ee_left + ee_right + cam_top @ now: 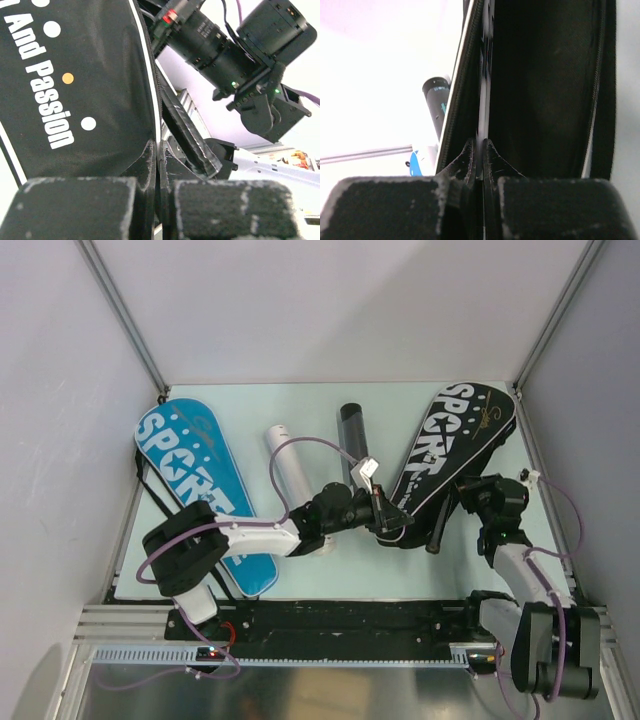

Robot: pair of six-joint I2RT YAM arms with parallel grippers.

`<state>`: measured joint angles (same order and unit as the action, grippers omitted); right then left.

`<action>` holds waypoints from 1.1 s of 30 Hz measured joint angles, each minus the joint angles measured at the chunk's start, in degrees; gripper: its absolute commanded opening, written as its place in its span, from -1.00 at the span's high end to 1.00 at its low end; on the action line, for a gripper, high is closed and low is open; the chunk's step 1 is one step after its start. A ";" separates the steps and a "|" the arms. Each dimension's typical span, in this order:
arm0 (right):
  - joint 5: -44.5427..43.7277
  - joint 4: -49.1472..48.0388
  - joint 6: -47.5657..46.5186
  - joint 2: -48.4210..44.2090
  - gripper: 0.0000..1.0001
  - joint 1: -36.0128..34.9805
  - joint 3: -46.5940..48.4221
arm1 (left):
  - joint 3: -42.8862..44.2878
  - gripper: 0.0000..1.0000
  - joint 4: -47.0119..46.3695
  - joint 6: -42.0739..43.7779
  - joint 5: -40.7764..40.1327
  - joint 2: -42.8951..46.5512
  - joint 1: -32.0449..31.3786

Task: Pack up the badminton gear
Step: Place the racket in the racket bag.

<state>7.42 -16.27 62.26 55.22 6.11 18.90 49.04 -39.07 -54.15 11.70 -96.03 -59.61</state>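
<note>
Toward the right of the tabletop [400,575] lies the black "SPORT" cover [450,445], its wide end at the far right corner and its narrow end pointing back at us. Both arms meet at that narrow end.

We have the left fingers [384,512] pressed together on the cover's piped edge. The left wrist view shows the tips pinching the seam with no gap. Our right fingers [468,490] are clamped on the thin shaft of a racket. The right wrist view looks along that shaft into a dark inside, so the cover appears open on that side.

We judge the step to be putting the racket into this cover while the left fingers hold its edge. To do it well, we should pinch the seam itself rather than loose cloth and guide the racket in evenly. We should also avoid dragging the cover into the black tube [352,435] just beside it.

Our left arm stretches low across the middle, elbow over the blue cover [200,490], wrist turned rightward. Our right arm rises from its base and bends inward, wrist tipped down at the cover's near edge. A white tube [290,465] lies between the blue cover and the black tube.
</note>
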 measured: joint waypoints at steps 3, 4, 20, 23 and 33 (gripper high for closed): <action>-2.80 -2.56 0.37 3.54 1.00 -1.40 1.14 | -0.11 1.00 -0.63 -0.09 0.09 0.00 -0.59; -4.13 -3.48 0.50 4.81 1.00 -2.23 1.53 | -0.11 1.00 -0.79 -0.28 0.11 0.00 -0.79; -16.83 -15.98 0.87 20.33 0.82 -12.63 4.74 | -0.13 1.00 -2.89 -3.02 -4.02 -0.04 -1.29; -18.95 -15.34 0.28 20.72 0.52 -14.03 5.55 | -0.13 1.00 -3.06 -3.08 -4.02 -0.52 -1.29; -18.67 2.62 -5.42 8.28 -0.24 -12.66 8.44 | -0.13 1.00 -5.49 -4.50 -1.70 -1.01 -1.18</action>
<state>-11.25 -13.65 56.84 63.51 -6.55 27.33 48.90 -44.56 -58.65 10.00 -97.03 -60.80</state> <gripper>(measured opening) 0.576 0.008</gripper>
